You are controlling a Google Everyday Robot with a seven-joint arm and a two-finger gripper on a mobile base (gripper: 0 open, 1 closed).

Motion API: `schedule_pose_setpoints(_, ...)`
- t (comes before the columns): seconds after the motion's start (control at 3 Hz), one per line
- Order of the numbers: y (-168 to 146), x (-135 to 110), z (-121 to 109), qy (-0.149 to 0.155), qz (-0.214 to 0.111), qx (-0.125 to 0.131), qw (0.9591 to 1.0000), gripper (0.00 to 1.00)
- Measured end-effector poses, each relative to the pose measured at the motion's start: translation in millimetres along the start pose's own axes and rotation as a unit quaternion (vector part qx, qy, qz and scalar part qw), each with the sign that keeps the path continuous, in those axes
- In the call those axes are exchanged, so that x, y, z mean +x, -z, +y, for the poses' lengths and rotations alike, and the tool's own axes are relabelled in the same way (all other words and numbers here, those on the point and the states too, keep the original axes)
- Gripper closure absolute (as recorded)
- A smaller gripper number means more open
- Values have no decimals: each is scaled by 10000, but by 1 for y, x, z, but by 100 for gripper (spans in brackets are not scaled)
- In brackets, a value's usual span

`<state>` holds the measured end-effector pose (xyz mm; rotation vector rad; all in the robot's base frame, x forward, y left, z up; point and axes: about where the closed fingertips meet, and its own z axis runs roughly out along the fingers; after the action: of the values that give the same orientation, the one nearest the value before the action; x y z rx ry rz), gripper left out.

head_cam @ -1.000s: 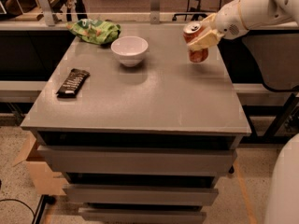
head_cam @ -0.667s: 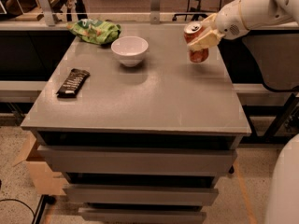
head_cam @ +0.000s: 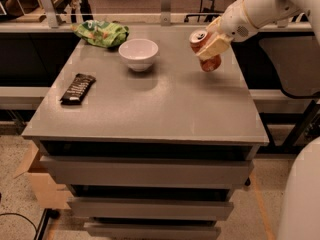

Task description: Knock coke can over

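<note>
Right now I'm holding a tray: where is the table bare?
The front half of the table is bare, from the black snack bar across to the right edge. The back is crowded: green bag, white bowl, and the gripper at the tilted coke can.

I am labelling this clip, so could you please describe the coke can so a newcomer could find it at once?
On the grey table, look to the far right corner, right of the white bowl. There the gripper holds the coke can, the only red cylinder, tilted with its silver top leftward.
</note>
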<state>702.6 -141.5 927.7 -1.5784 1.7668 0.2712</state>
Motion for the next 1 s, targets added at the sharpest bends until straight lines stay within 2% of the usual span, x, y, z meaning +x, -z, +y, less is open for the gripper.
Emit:
schedule_pose_setpoints(0.33,-5,-6,24,510,918,-440,9935,100)
schedule_pose_setpoints(0.67,-13,-4,41,857,1615,-867,9793,100)
schedule_pose_setpoints(1.0,-26,4,56,1057,2166,-1244,9625,100)
